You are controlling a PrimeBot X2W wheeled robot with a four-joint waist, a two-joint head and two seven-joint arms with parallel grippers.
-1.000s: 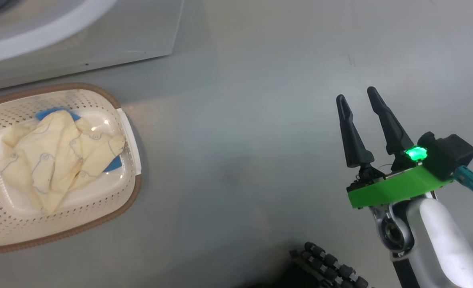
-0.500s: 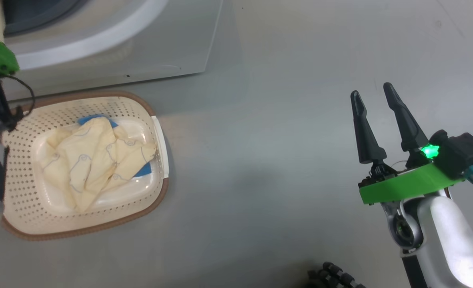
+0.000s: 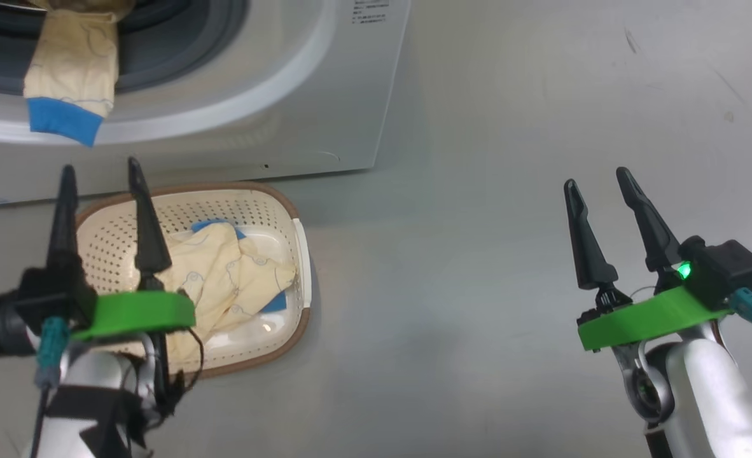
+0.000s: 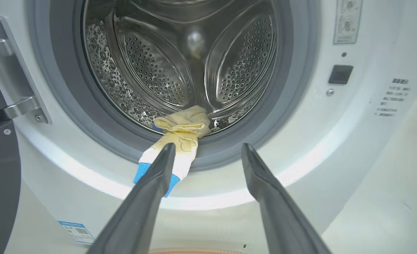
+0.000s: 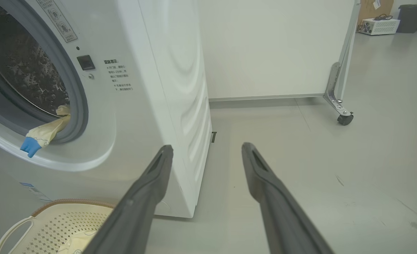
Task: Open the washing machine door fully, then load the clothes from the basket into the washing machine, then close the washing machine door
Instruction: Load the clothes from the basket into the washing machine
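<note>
We read left jaws wide, empty, above basket [image 3: 258, 207], tips aimed at washing machine [image 3: 325, 95] front. Clothes [image 3: 229, 280] bundle in basket lies just right of jaws. Part is hidden under wrist, so long axis probably runs diagonal across basket. 1 garment [image 3: 70, 63] drapes out over grey gasket [image 4: 282, 102], blue cuff outside. Right jaws wide, empty, over floor [image 3: 446, 267], well apart. We judge left arm nearer for next pick.

The head camera has swung up and leftward, so the basket [image 3: 296, 235] now sits further right in the picture (the camera's shift, not the basket's). The washing machine [image 3: 325, 95] mouth has come into sight, with a cream garment [image 3: 70, 70] hanging over its gasket. The left gripper [image 3: 101, 166], jaws apart, has come in over the basket's left end.
</note>
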